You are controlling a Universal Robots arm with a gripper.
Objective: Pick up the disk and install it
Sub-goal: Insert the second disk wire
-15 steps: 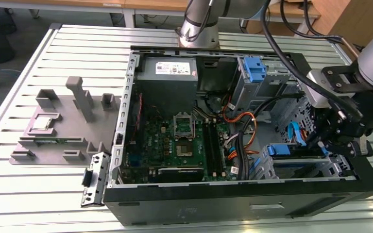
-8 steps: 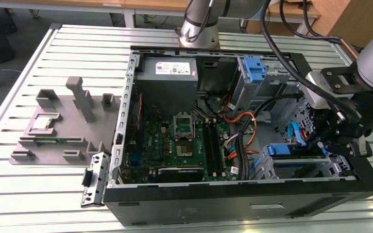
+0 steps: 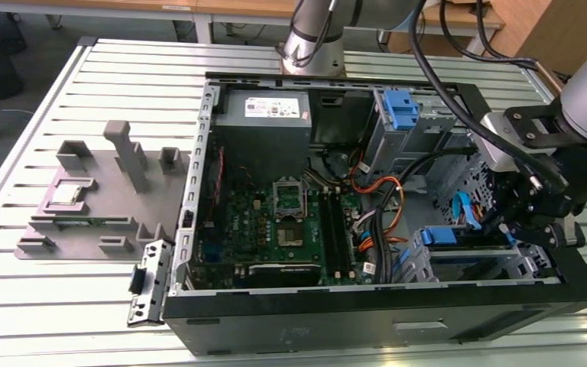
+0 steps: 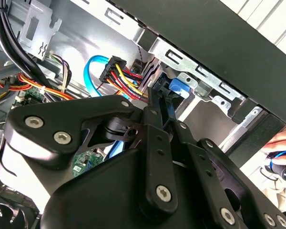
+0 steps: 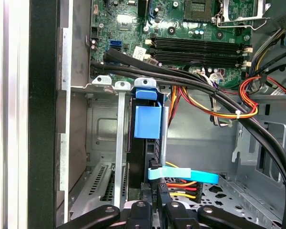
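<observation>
Inside the open computer case (image 3: 375, 306), the disk (image 5: 147, 121) stands edge-up in the drive cage (image 5: 102, 143), apparently almost installed. At its end, the gripper (image 5: 155, 206) has fingers pinched nearly together on it.

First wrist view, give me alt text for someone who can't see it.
Gripper hangs at the edge of a metal drive cage in an open computer case, where the disk in its blue carrier sits upright in a slot. Cable bundles and the green motherboard lie beyond.
</observation>
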